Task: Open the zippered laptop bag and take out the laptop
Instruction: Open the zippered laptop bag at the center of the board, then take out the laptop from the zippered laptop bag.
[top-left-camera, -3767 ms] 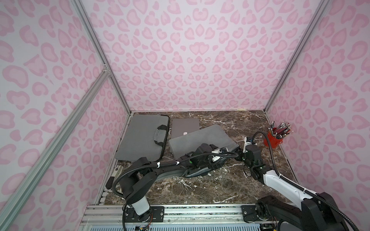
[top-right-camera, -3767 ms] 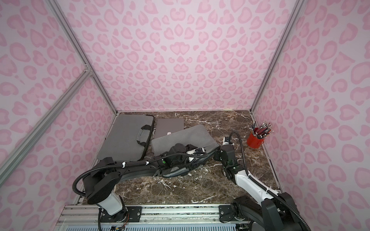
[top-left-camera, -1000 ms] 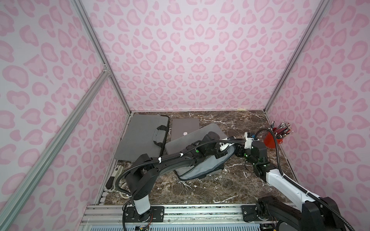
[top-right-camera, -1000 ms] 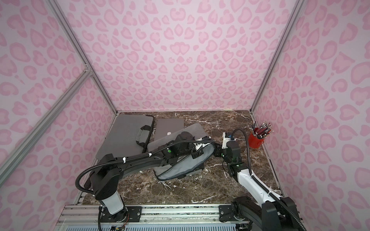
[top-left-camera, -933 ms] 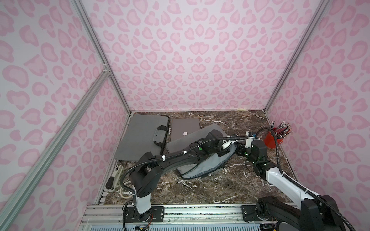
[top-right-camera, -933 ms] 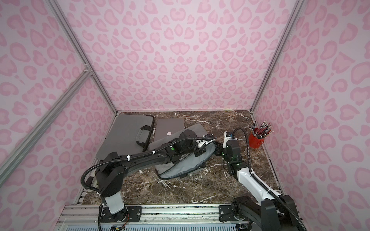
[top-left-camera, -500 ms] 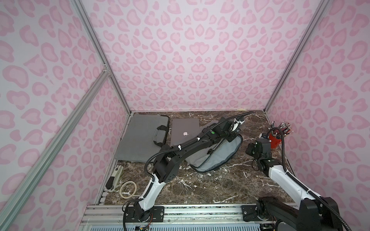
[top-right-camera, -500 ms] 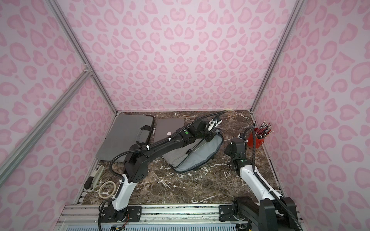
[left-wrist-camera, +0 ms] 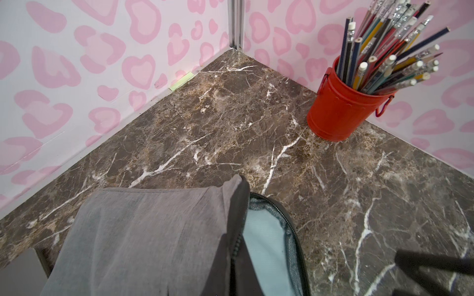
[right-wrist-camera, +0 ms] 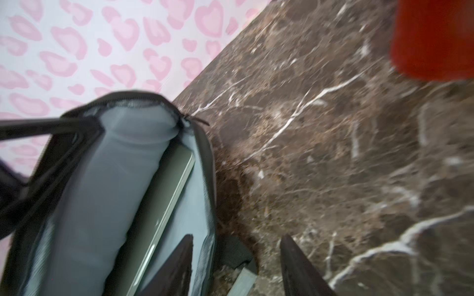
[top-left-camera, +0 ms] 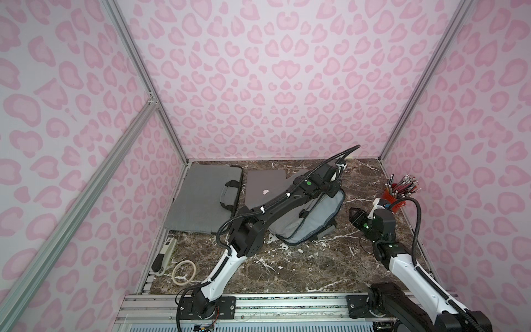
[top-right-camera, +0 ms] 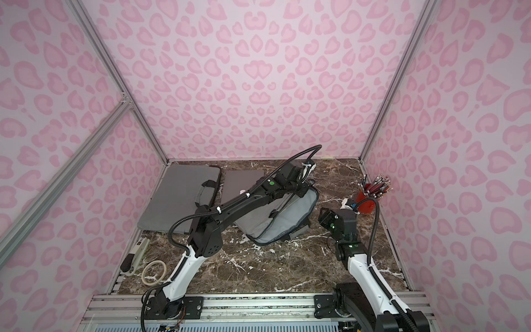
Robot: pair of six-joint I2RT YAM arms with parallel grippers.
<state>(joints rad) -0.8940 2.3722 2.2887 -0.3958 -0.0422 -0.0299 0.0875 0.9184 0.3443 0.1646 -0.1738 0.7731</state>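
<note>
Clutter first: the red pencil cup [top-left-camera: 390, 199] sits against the right wall, just beyond and to the right of your right gripper [right-wrist-camera: 236, 269]. A spare grey bag [top-left-camera: 205, 198] and a second laptop [top-left-camera: 265, 186] fill the far left. A stapler [top-left-camera: 164, 254] and tape roll [top-left-camera: 184, 268] lie at the near-left edge. The near-centre table [top-left-camera: 301, 267] is open marble. The laptop bag [top-left-camera: 314, 222] lies mid-table, mouth gaping to the right. Your left gripper [top-left-camera: 333, 191] is clamped on its raised flap at the far end. The laptop [right-wrist-camera: 170, 189] is inside, edge showing. The right gripper's jaws stand apart, holding nothing, just right of the mouth.
</note>
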